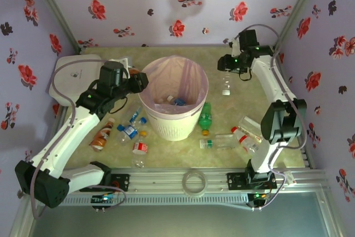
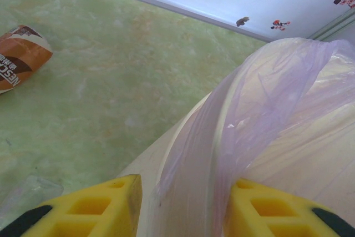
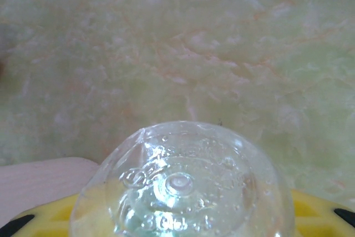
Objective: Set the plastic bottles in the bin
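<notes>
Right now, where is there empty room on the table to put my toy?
Bare table lies behind the bin, up to the back wall, and right of it, between the green bottle and the right arm. A small gap sits in front of the bin. Front left and front right are crowded with bottles.

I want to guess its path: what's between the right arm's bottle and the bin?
Only bare table, seen in the top view, separates bottle and bin.

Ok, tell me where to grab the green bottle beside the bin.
Take the green bottle across its mid-body, from above. It lies on its side beside the bin, cap toward the arms, so fingers closing left and right probably seat best.
</notes>
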### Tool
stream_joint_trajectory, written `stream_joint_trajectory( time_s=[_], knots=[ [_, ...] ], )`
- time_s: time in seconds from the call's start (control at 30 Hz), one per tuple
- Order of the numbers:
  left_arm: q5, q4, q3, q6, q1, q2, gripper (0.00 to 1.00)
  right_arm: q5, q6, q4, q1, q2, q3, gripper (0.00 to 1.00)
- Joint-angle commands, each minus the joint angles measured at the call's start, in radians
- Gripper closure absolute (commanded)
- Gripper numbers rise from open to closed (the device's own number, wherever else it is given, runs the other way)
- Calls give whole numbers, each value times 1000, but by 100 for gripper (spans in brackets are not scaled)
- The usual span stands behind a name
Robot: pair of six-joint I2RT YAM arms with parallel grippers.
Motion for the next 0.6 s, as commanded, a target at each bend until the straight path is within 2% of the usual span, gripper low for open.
stream_joint_trajectory(
  time_s=[0.0, 0.17, 0.33, 0.57],
  knots=[
    [-3, -26, -27, 19, 6, -3, 58, 15, -18, -72, 1, -73, 46, 48],
    [6, -23, -16, 18, 6, 6, 58, 24, -18, -124, 28, -176, 113, 48],
    [12, -2, -22, 21, 6, 14, 59, 61, -22, -200, 85, -239, 252, 48],
    [25, 20, -38, 9, 6, 18, 59, 118, -23, -252, 250, -251, 452, 49]
  ],
)
